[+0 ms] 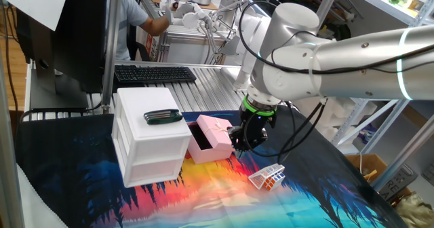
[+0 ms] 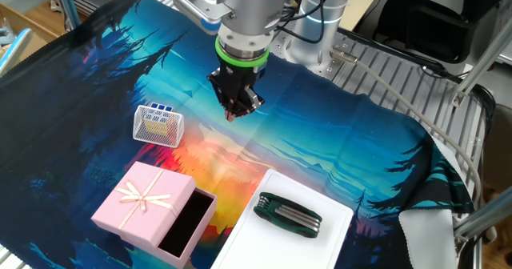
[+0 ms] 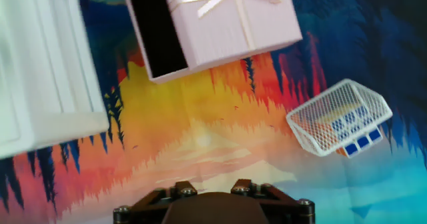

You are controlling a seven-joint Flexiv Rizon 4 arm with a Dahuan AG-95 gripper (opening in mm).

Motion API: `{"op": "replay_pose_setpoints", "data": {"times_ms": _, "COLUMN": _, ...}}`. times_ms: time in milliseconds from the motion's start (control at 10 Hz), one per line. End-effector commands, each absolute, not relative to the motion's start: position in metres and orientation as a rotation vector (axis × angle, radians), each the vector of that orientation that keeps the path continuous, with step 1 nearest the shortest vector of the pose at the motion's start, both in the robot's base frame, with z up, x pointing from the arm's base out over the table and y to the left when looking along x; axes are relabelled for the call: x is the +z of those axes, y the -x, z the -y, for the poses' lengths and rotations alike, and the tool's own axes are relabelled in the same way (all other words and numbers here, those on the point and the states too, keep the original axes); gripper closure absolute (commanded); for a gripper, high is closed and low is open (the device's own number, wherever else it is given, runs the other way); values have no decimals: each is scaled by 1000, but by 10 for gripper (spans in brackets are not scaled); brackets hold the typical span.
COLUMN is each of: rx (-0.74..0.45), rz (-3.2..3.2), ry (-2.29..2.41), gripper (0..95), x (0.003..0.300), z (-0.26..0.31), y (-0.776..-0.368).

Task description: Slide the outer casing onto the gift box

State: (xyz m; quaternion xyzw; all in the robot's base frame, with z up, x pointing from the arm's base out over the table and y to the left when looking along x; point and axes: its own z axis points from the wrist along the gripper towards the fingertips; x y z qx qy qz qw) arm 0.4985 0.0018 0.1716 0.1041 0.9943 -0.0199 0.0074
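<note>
The outer casing, a pale pink sleeve with a bow mark on top, lies on the printed cloth, partly over the gift box. The box's dark interior shows at the side nearest the white cabinet. Both also show in one fixed view, casing and box interior, and in the hand view, casing and box interior. My gripper hangs above the cloth, apart from the casing. Its fingers are together and hold nothing. Only its base shows in the hand view.
A white drawer cabinet stands next to the box, with a dark green folding tool on top. A white wire-mesh basket with a puzzle cube in it lies on the cloth near the gripper. A keyboard lies at the back.
</note>
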Motion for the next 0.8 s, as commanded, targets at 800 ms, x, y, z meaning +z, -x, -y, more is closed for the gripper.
{"op": "replay_pose_setpoints", "data": {"times_ms": 800, "rx": -53, "rz": -3121, "ry": -237, "gripper": 950, "x": 177, "z": 14, "y": -527}}
